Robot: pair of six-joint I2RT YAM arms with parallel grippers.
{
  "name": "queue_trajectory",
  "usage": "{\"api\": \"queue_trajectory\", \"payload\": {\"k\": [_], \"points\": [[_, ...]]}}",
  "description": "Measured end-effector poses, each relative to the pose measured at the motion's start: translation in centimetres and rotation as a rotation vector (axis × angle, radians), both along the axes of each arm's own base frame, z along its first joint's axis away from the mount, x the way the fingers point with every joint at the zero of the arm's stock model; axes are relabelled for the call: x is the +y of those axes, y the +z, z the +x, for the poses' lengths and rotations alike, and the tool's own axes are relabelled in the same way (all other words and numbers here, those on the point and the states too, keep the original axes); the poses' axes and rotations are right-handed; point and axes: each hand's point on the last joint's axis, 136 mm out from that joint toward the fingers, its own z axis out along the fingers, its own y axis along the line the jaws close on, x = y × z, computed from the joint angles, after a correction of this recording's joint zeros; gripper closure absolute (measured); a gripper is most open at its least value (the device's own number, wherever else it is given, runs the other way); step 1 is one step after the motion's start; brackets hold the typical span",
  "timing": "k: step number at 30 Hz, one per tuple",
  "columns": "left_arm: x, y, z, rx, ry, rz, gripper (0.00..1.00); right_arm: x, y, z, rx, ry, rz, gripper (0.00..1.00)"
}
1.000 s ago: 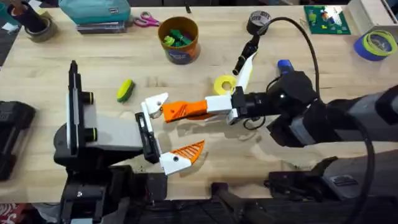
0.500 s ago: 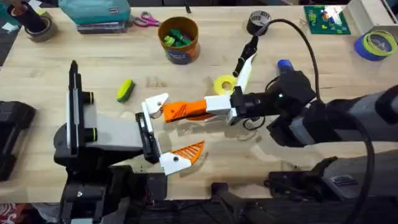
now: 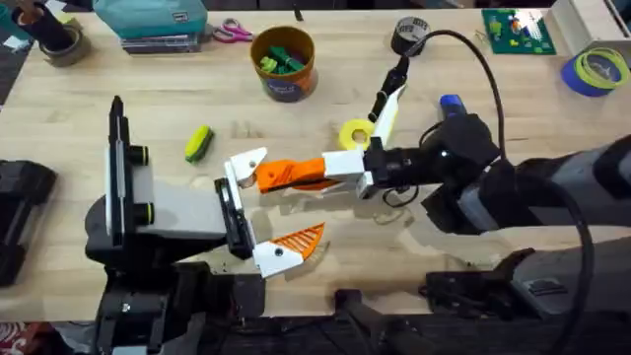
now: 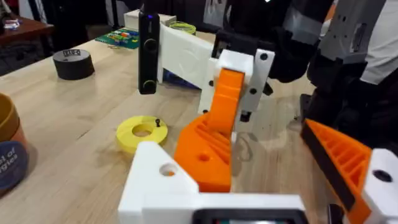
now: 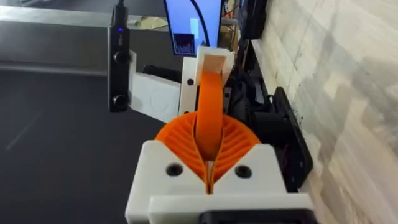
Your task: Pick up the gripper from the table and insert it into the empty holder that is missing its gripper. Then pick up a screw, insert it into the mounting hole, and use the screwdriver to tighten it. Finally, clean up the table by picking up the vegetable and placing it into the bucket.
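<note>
Grippers meet at mid-desk: the right gripper (image 3: 296, 177) stays clamped on the orange gripper (image 3: 291, 175), its tip pressed against the empty white holder (image 3: 246, 164) of the left gripper (image 3: 258, 209), whose fingers stand wide apart. Nothing has visibly shifted since a second ago. The vegetable (image 3: 199, 142) lies on the desk (image 3: 79, 108) near the left arm, the bucket (image 3: 283, 61) well beyond it.

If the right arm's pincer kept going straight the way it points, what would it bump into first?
Probably the bare white holder on the left pincer. The right pincer, shut on the orange gripper, points right at it; its tip looks almost touching.
</note>
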Motion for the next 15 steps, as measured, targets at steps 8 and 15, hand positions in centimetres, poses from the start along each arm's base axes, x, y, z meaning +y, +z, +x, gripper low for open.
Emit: {"api": "queue_trajectory", "payload": {"k": [8,15], "points": [[0.0,0.0,0.0,0.001,0.000,0.000,0.015,0.5,-0.2,0.1,0.008,-0.022,-0.001,0.992],[0.0,0.0,0.0,0.000,0.000,0.000,0.015,1.1,-0.3,0.5,0.010,-0.030,0.002,0.992]]}}
